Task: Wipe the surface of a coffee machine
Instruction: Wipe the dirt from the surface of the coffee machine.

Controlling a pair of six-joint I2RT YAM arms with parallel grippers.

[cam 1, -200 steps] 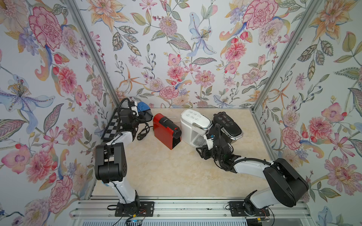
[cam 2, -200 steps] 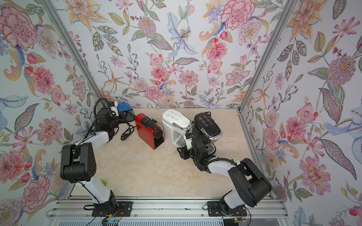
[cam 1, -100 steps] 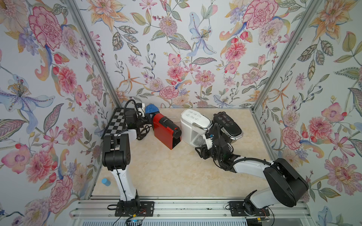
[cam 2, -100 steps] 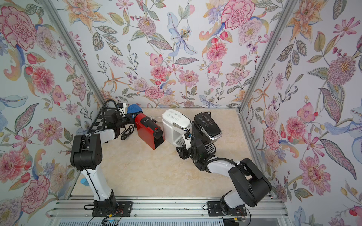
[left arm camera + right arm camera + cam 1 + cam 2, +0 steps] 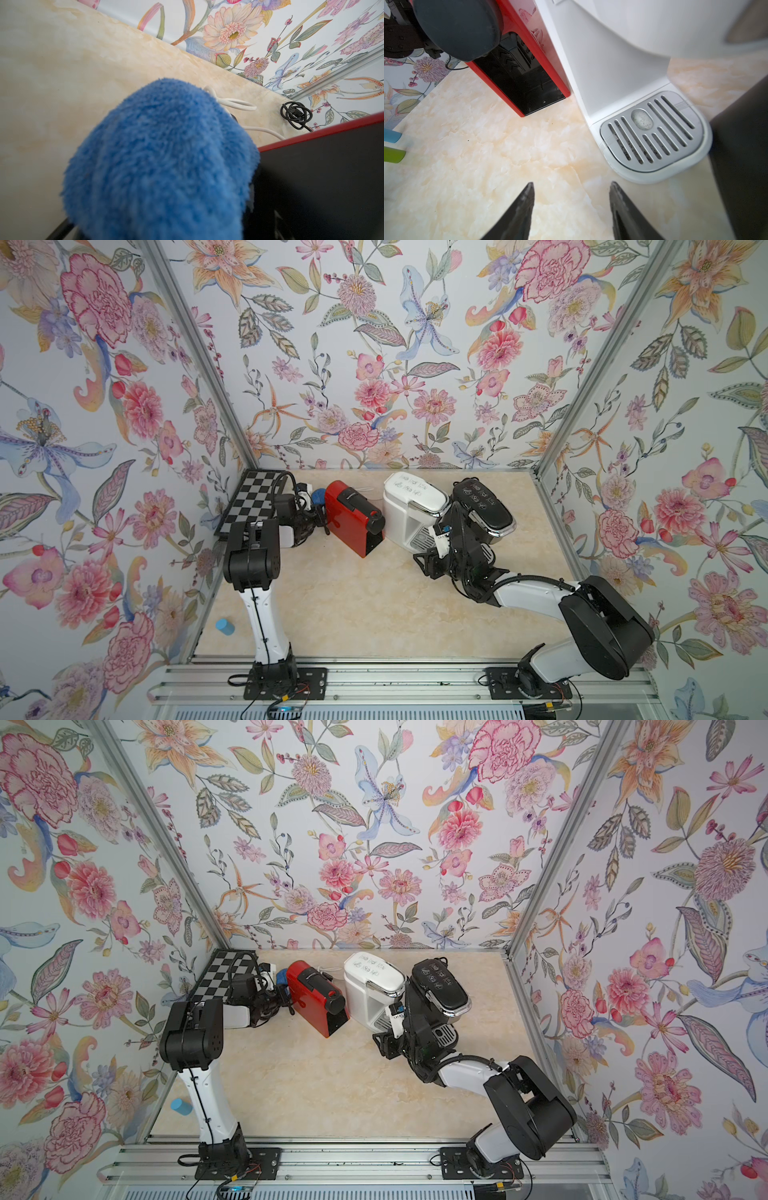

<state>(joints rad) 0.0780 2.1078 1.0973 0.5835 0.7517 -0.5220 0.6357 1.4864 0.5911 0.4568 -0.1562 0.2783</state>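
Three coffee machines stand in a row at the back: a red one (image 5: 353, 516) (image 5: 316, 996), a white one (image 5: 413, 506) and a black one (image 5: 482, 504). My left gripper (image 5: 314, 508) is shut on a fluffy blue cloth (image 5: 319, 495) (image 5: 160, 162). The cloth lies against the rear left side of the red machine (image 5: 322, 166) and hides the jaws in the left wrist view. My right gripper (image 5: 572, 187) hangs open and empty just above the table, in front of the white machine's drip tray (image 5: 652, 133).
A checkerboard (image 5: 253, 502) leans in the back left corner. A blue cylinder (image 5: 225, 626) lies at the left wall near the front. White cable (image 5: 234, 102) and a coiled black cable (image 5: 296, 115) lie behind the machines. The marble table (image 5: 353, 605) stretches in front.
My left arm has swung right from the left wall, carrying the blue cloth to the back of the red machine. The right arm has stayed still.
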